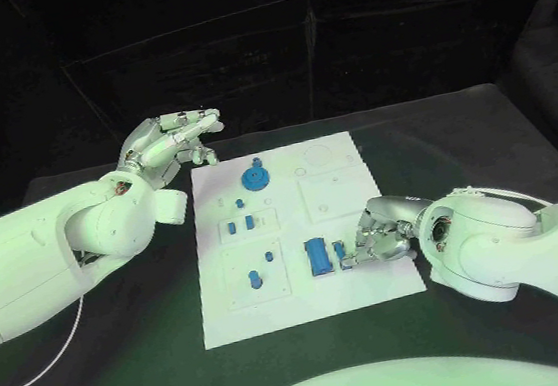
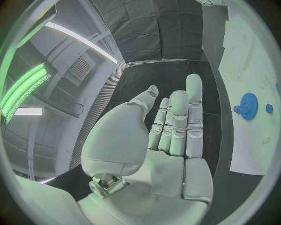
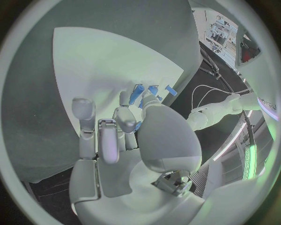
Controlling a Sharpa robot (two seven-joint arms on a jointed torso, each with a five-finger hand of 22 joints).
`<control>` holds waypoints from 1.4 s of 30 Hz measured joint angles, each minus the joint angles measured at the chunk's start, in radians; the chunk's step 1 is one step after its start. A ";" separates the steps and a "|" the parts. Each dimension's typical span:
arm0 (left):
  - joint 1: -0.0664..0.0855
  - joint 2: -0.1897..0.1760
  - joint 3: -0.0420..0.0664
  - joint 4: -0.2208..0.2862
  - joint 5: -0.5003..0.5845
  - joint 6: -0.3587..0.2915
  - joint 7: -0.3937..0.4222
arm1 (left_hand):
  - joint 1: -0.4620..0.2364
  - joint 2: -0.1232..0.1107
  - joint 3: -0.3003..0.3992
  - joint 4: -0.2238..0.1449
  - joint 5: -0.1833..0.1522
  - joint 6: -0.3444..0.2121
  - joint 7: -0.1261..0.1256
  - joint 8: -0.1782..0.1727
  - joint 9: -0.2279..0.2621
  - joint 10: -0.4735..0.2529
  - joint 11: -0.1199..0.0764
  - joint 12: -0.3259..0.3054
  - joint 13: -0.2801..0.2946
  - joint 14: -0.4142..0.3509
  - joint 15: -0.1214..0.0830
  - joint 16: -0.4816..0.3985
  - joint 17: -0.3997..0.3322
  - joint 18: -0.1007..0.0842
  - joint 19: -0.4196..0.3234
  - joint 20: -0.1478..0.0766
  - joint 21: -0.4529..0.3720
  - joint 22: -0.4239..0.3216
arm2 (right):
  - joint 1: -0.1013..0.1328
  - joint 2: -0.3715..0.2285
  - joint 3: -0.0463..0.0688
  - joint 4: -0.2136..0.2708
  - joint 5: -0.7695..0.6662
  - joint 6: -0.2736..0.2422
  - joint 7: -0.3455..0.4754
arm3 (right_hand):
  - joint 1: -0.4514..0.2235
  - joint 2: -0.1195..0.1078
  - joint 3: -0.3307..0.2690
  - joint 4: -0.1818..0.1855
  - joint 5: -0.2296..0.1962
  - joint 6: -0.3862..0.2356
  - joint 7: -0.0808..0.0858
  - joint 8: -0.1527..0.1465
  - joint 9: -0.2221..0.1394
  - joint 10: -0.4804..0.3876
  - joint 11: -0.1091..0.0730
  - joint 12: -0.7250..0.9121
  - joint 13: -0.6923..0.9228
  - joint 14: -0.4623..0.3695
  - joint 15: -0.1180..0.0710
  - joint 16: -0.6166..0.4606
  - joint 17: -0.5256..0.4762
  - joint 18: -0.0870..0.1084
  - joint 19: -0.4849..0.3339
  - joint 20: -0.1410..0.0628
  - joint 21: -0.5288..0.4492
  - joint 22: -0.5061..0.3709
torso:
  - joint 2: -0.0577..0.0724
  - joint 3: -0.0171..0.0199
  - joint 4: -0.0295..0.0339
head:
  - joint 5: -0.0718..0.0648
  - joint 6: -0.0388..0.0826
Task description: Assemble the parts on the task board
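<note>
My right hand point(image 1: 379, 233) is above the near right part of the white board point(image 1: 363, 295), fingers curled against a long blue block point(image 1: 318, 255) there; I cannot tell whether they actually grip it. My left hand point(image 1: 170, 141) hangs above the black table point(image 1: 136, 381) just off the board's far left corner, fingers slightly bent and close together, holding nothing. A blue gear point(image 1: 257, 176) sits near the board's far edge. Small blue pegs point(image 1: 244, 224) stand at the middle left, and a blue oblong piece point(image 1: 255, 278) lies nearer me
</note>
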 measured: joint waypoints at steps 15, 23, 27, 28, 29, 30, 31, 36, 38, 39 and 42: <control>0.000 0.000 0.000 -0.001 0.000 0.000 0.000 | 0.000 0.000 0.000 0.000 0.000 0.000 0.000 0.000 0.000 0.000 0.000 0.000 0.000 0.000 0.000 0.000 0.000 0.000 0.000 0.000 0.000 0.000 | 0.000 0.000 0.000 -0.020 0.009 0.036 0.027 | 0.023 0.012 -0.009 -0.007 0.012 0.000 0.000 0.000 0.001 -0.004 0.004 0.000 0.001 0.000 0.000 0.000 0.000 0.000 0.000 0.000 0.000 0.000 | 0.000 -0.0007 0.0013 | 0.000 0.000; 0.000 0.000 0.000 0.000 0.000 0.000 -0.001 | 0.000 0.000 0.000 0.000 0.000 0.000 0.000 0.000 0.000 -0.004 0.004 0.008 0.000 0.000 0.000 0.000 -0.003 0.000 0.000 0.000 -0.004 -0.001 | 0.000 0.022 0.000 -0.044 0.010 0.044 0.028 | 0.045 0.026 -0.011 -0.010 0.023 0.000 0.000 -0.004 0.001 -0.004 0.004 0.000 0.002 0.000 0.000 0.000 0.000 0.000 0.000 0.000 0.000 0.000 | 0.001 -0.0004 0.0013 | 0.003 -0.003; 0.000 0.000 0.000 0.000 0.000 0.000 -0.001 | 0.000 0.000 0.000 0.000 0.000 0.000 0.000 0.000 0.000 -0.004 0.004 0.008 0.000 0.000 0.000 0.000 -0.003 0.000 0.000 0.000 -0.004 -0.001 | 0.000 0.032 0.000 -0.057 0.010 0.043 0.028 | 0.045 0.026 -0.013 -0.009 0.023 0.000 0.000 -0.004 0.002 -0.004 0.004 0.000 0.003 0.000 0.000 0.000 0.000 0.000 0.000 0.000 0.000 0.000 | 0.001 -0.0002 0.0014 | 0.003 -0.004; 0.000 0.000 0.000 0.000 0.000 0.000 -0.001 | 0.000 0.000 0.000 0.000 0.000 0.000 0.000 0.000 0.000 -0.004 0.004 0.008 0.000 0.000 0.000 0.000 -0.003 0.000 0.000 0.000 -0.004 -0.001 | 0.000 0.033 0.000 -0.058 0.010 0.042 0.028 | 0.045 0.026 -0.014 -0.007 0.023 0.000 0.000 -0.004 0.002 -0.004 0.004 0.000 0.003 0.000 0.000 0.000 0.000 0.000 0.000 0.000 0.000 0.001 | 0.001 -0.0002 0.0015 | 0.003 -0.004; 0.000 0.000 0.000 0.000 0.000 0.000 -0.001 | 0.000 0.000 0.000 0.000 0.000 0.000 0.000 0.000 0.000 -0.004 0.004 0.008 0.000 0.000 0.000 0.000 -0.003 0.000 0.000 0.000 -0.004 -0.001 | 0.000 0.033 0.000 -0.059 0.010 0.042 0.027 | 0.045 0.026 -0.014 -0.007 0.023 0.000 0.000 -0.004 0.002 -0.004 0.004 0.000 0.003 0.000 0.000 0.000 0.000 0.000 0.000 0.000 0.000 0.001 | 0.001 -0.0001 0.0016 | 0.004 -0.004; 0.000 0.000 0.000 0.000 0.000 0.000 -0.001 | 0.000 0.000 0.000 0.000 0.000 0.000 0.000 0.000 0.000 -0.004 0.004 0.008 0.000 0.000 0.000 0.000 -0.003 0.000 0.000 0.000 -0.004 -0.001 | 0.000 0.033 0.000 -0.059 0.009 0.041 0.027 | 0.045 0.026 -0.014 -0.007 0.023 0.000 0.000 -0.004 0.002 -0.004 0.004 0.000 0.003 0.000 0.000 0.000 0.000 0.000 0.000 0.000 0.000 0.001 | 0.001 -0.0002 0.0021 | 0.004 -0.005; 0.000 0.000 0.000 0.000 0.000 0.000 -0.001 | 0.000 0.000 0.000 0.000 0.000 0.000 0.000 0.000 0.000 -0.004 0.004 0.008 0.000 0.000 0.000 0.000 -0.003 0.000 0.000 0.000 -0.004 -0.001 | 0.000 0.032 0.000 -0.059 0.009 0.040 0.027 | 0.045 0.026 -0.017 -0.010 0.023 0.000 0.000 -0.004 0.002 -0.004 0.004 0.000 0.003 0.000 0.000 0.000 0.000 0.000 0.000 0.000 0.000 0.001 | 0.001 -0.0001 0.0022 | 0.004 -0.005; 0.000 -0.001 0.000 -0.001 0.000 0.000 -0.001 | 0.000 0.000 0.000 0.000 0.000 0.000 0.000 0.000 0.000 -0.004 0.004 0.008 0.000 0.000 0.000 0.000 -0.003 0.000 0.000 0.000 -0.004 -0.001 | 0.000 0.017 0.000 -0.044 0.011 0.029 0.034 | 0.045 0.026 -0.043 0.002 0.055 -0.002 0.002 -0.015 0.002 -0.004 0.004 0.000 0.003 0.000 0.000 0.000 0.001 0.000 0.000 0.000 -0.006 0.000 | 0.001 0.0004 0.0010 | 0.005 -0.005; 0.000 -0.001 0.000 -0.001 0.000 0.000 -0.001 | 0.000 0.000 0.000 0.000 0.000 0.000 0.000 0.000 0.000 -0.007 0.000 0.008 0.000 0.000 0.000 0.000 -0.003 0.000 0.000 0.000 -0.004 -0.001 | 0.000 0.008 0.000 -0.037 0.017 0.020 0.047 | 0.045 0.026 -0.051 0.002 0.067 -0.013 0.013 -0.025 -0.001 -0.007 0.007 0.000 0.003 0.000 0.000 0.000 0.001 0.000 -0.004 0.004 -0.007 -0.006 | 0.000 0.0005 0.0003 | 0.005 -0.003; 0.000 -0.001 0.000 -0.001 0.000 0.000 -0.001 | 0.000 0.000 0.000 0.000 0.000 0.000 0.000 0.000 0.000 -0.007 0.000 0.008 0.000 0.000 0.000 0.000 -0.004 0.000 0.000 0.000 -0.004 -0.001 | 0.000 0.002 0.000 -0.036 0.026 0.013 0.062 | 0.045 0.026 -0.051 0.002 0.071 -0.025 0.016 -0.032 -0.004 -0.010 0.009 -0.005 0.002 0.000 0.000 -0.002 0.001 0.000 -0.004 0.004 -0.010 -0.011 | 0.000 0.0005 0.0003 | 0.005 -0.002; 0.000 0.000 0.000 -0.005 0.000 0.000 -0.001 | 0.000 0.000 0.000 0.000 0.000 0.000 0.000 0.000 0.000 -0.007 0.000 0.008 0.000 0.000 0.000 0.000 -0.008 0.000 0.000 0.000 -0.004 -0.001 | 0.001 -0.011 0.000 -0.039 0.065 -0.005 0.115 | 0.061 0.042 -0.059 -0.001 0.082 -0.060 0.028 -0.053 -0.012 -0.027 0.027 -0.039 -0.026 0.000 0.012 -0.019 0.001 0.000 -0.021 0.017 -0.036 -0.047 | -0.002 0.0005 0.0001 | 0.004 0.002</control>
